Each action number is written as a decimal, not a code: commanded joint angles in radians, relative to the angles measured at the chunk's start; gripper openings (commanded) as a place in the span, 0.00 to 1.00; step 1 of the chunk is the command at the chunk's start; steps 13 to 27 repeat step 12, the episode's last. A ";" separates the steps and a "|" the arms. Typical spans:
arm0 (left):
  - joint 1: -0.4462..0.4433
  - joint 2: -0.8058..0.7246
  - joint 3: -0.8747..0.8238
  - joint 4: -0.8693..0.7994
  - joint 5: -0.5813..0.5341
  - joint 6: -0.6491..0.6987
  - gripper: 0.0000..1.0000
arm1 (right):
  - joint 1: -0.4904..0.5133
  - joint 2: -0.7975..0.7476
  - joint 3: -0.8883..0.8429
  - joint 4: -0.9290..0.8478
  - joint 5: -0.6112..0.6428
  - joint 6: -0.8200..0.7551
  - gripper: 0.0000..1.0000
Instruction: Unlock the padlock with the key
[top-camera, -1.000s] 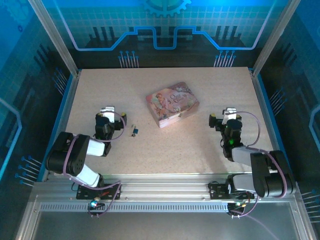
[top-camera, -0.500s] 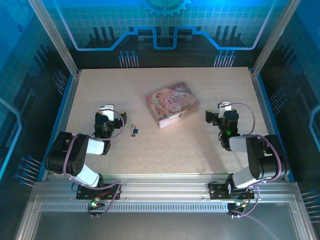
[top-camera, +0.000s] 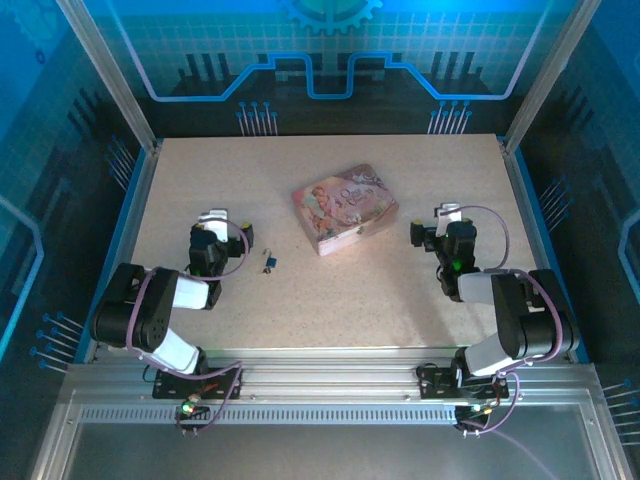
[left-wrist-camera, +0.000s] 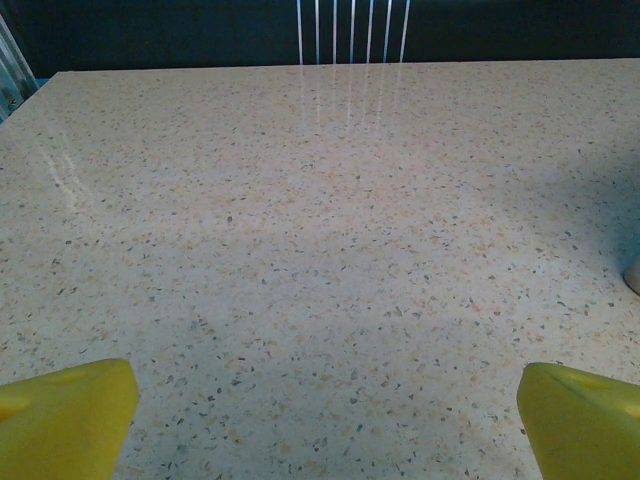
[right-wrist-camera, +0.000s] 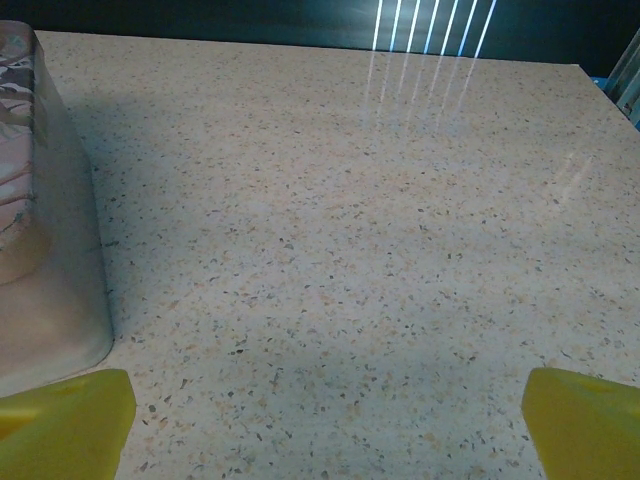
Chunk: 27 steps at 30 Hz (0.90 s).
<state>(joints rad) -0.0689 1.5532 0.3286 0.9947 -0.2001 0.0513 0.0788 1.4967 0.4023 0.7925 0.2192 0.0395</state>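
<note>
Top cam: speckled beige table (top-camera: 400, 290), glossy, inside a blue-lit enclosure. Aluminium posts (top-camera: 112, 85) run up both sides. The back panel (top-camera: 320, 40) carries a glowing circuit-line graphic w/ a gear at top centre. A silver rail (top-camera: 320, 385) crosses the near edge, arm bases bolted to it.

Pink box (top-camera: 345, 208) sits mid-table, turned at an angle. Padlock (top-camera: 272, 264) lies flat on the table left of centre, near-left of the box and well apart from it. Key (top-camera: 266, 257) is right against it. Both are tiny; the padlock is the blue one, the key the dark one.

Left arm is folded low on the left side. Left gripper (left-wrist-camera: 325, 415) is spread wide: yellow fingertips (left-wrist-camera: 65, 420) at the frame's bottom corners, nothing but bare table btwn them. The lock sits just to the right of that arm's head in the top cam, untouched.

Right gripper (right-wrist-camera: 325, 420) is also wide apart and holds nothing. The box's rounded corner stands close on its left in the wrist cam.

White light stripes (left-wrist-camera: 350, 60) reflect off the far tabletop in both wrist cams; dark wall beyond the edge.
</note>
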 joint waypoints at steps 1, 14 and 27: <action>0.006 0.000 0.018 -0.001 0.024 -0.013 0.99 | 0.010 0.005 0.012 -0.006 -0.003 -0.015 1.00; 0.006 0.001 0.019 -0.001 0.024 -0.014 0.99 | -0.003 0.007 0.014 -0.011 -0.032 -0.011 1.00; 0.006 0.001 0.019 -0.001 0.024 -0.014 0.99 | -0.003 0.007 0.014 -0.011 -0.032 -0.011 1.00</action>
